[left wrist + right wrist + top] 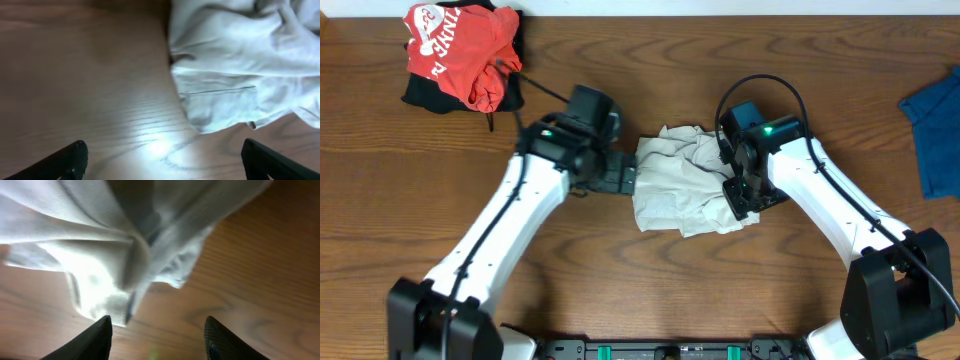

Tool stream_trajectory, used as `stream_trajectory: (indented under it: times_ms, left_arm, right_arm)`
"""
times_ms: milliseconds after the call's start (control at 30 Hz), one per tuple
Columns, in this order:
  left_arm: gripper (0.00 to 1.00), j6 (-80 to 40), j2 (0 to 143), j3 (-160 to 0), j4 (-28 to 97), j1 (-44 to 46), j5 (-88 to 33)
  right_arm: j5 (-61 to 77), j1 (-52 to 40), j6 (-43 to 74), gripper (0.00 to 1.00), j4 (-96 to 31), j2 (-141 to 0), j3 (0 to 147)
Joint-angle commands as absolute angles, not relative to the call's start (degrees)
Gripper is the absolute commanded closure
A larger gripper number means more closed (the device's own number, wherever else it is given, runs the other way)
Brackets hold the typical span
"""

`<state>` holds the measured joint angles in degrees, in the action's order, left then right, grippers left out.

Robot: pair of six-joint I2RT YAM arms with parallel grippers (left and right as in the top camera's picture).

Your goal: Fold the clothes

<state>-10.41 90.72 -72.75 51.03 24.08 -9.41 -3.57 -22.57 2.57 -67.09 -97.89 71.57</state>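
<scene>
Item: one large, plain off-white shirt of thin wrinkled fabric (682,182), lying bunched in a rough compact heap at the middle of the brown wood-grain bench (650,290), between the two arms. We judge it part-folded at best: the edges are uneven and the layers rumpled, so more tidying is due. Left pincer (623,177): fingers spread wide and empty, well above bare wood just beside the shirt's left edge, placed, we take it, to catch or press that border. Right pincer (741,195): at the shirt's right edge, fingers parted. In its wrist view a ribbed hem lies close by one finger (95,340), yet nothing sits between the two, so we count it as gripping nothing. Also listed, well apart and no part of the job: a crumpled red garment with white lettering (455,50) at the far left, and a blue cloth (935,130) at the right edge.
</scene>
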Motion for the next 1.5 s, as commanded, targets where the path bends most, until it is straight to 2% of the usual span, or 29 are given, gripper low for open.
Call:
stream_trajectory:
  times_ms: [0,133,300,400,600,933,1133,1467]
  left_arm:
    - [0.02,-9.5,95.2,-72.3,49.2,26.6,-10.1]
    - [0.02,-9.5,100.5,-72.3,46.8,29.1,-10.1]
    - [0.02,-10.6,104.3,-72.3,45.7,30.6,-10.4]
    - [0.02,-10.6,104.4,-72.3,43.6,30.7,-14.8]
    - [0.02,-10.6,104.4,-72.3,41.6,30.9,-22.8]
    - [0.02,-10.6,104.7,-70.9,41.5,32.3,-24.4]
    - [0.02,-10.8,106.1,-68.2,40.1,32.3,-23.5]
    - [0.02,-10.7,106.1,-68.2,39.5,31.3,-22.7]
  right_arm:
    - [3.5,-22.1,3.5,0.41,-66.6,-97.7,72.9]
    - [4.1,-21.4,3.7,0.4,-66.0,-97.7,73.0]
    - [6.1,-15.8,6.8,0.4,-65.1,-97.7,74.1]
    - [10.9,-10.5,6.2,0.41,-64.0,-97.7,75.1]
    - [27.0,-4.1,-2.3,0.45,-62.8,-97.7,75.1]
    - [30.3,-6.1,-2.2,0.48,-62.8,-97.7,74.3]
    - [30.3,-6.0,2.6,0.55,-61.1,-97.7,73.2]
    - [30.3,-5.8,8.5,0.6,-62.8,-97.7,66.7]
